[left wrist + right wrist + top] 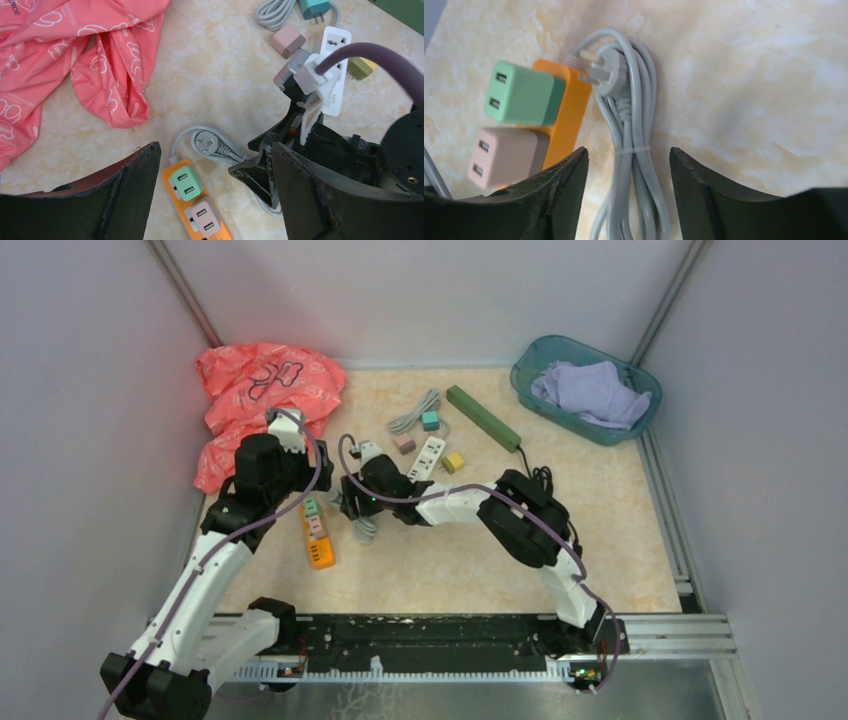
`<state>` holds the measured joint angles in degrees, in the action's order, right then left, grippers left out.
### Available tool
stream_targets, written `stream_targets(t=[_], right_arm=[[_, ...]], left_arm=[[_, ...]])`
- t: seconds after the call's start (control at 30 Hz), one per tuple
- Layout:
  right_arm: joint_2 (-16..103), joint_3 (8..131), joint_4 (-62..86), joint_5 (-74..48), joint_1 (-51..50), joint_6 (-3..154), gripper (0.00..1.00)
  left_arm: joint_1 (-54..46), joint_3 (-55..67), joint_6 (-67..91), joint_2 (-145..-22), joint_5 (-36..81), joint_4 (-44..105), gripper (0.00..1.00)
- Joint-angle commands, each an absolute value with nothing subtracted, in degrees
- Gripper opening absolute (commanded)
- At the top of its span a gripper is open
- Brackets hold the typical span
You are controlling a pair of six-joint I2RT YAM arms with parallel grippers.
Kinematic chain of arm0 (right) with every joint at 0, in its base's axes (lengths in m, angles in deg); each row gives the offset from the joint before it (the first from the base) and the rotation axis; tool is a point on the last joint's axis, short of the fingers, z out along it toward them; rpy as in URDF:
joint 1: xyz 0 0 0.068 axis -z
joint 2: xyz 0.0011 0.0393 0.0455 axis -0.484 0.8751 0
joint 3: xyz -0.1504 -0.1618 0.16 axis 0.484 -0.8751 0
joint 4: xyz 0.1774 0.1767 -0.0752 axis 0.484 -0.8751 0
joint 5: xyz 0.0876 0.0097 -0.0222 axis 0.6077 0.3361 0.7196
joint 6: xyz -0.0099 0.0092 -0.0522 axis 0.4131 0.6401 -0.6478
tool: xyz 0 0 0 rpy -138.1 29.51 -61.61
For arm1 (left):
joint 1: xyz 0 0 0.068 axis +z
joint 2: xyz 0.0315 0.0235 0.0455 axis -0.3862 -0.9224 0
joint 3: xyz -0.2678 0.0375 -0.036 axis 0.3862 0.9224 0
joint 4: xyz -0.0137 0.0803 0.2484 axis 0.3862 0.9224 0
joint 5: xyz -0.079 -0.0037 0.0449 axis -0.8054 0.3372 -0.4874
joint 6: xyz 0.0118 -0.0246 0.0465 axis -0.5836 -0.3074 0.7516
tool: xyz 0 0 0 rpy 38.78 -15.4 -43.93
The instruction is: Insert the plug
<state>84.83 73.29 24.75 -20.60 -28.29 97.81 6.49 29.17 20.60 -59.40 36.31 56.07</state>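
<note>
The left arm (215, 570) rises from the lower left of the top view and bends toward the middle. The left gripper (213, 147) hangs with its jaws spread wide, nothing between them. The right arm (520, 520) climbs from the lower right, folds at the elbow and reaches left across the centre. The right gripper (628, 152) hangs low with its jaws partly spread. They straddle a tied grey cord (631, 165) without pinching it.

The grey plug (606, 75) lies loose on the table, pins up, close beside the top end of the orange power strip (569, 105), left of centre in the top view.

The table (600, 540) is beige and marbled, closed in by plain grey walls (430, 300), with a metal rail (670, 635) along the bottom.

There are three power strips: the orange one, a white one (430, 455) and a long green one (483, 418). There are five chargers: a green one (519, 92) and a pink one (504, 155) seated in the orange strip, and a teal one (430, 420), a pink one (404, 443) and a yellow one (454, 462) loose near the white strip. A second grey cord (412, 412) lies coiled beside the teal one. One red plastic bag (260, 390) sits upper left. One teal basket (520, 380) at upper right holds a lilac cloth (590, 390).
</note>
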Motion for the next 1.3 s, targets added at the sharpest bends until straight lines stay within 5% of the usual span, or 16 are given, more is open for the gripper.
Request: stream_targets(t=[0.0, 0.6, 1.03, 1.27], right_arm=[[73.8, 69.94, 24.82, -25.28, -27.94, 90.86, 0.64], [71.2, 68.7, 13.56, -52.68, -20.73, 92.38, 0.93], [80.68, 73.29, 11.41, -55.01, -19.67, 99.15, 0.9], [79.44, 70.06, 11.19, -54.42, -19.56, 99.3, 0.72]], left_arm=[[7.16, 29.68, 20.44, -59.51, 34.22, 54.51, 0.86], [7.25, 29.99, 20.48, -59.34, 34.13, 54.24, 0.86], [7.34, 30.12, 20.48, -59.81, 32.98, 54.01, 0.86], [7.34, 30.16, 20.45, -60.09, 32.62, 54.01, 0.86]])
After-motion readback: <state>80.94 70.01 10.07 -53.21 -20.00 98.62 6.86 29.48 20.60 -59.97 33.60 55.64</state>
